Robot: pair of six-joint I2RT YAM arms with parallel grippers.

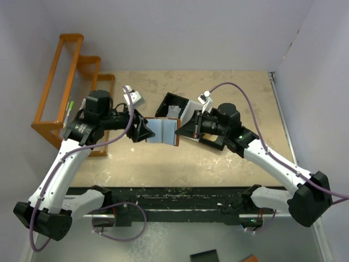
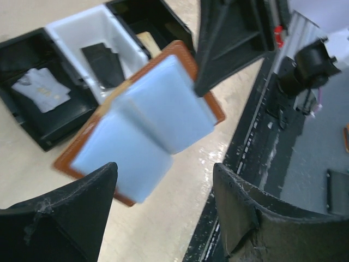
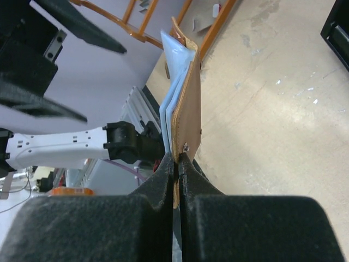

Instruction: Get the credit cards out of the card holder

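Mid-air over table (image 1: 218, 164): right gripper (image 3: 175, 159) clamped on card holder (image 3: 188, 109) edge; left gripper (image 2: 164, 174) wide, empty. Light floppy leather, probably; grip stitched rim.

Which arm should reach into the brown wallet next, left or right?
Probably left. The left pincer is open and empty, facing the card holder's blue inside. The right pincer is shut on the card holder's edge, holding it up.
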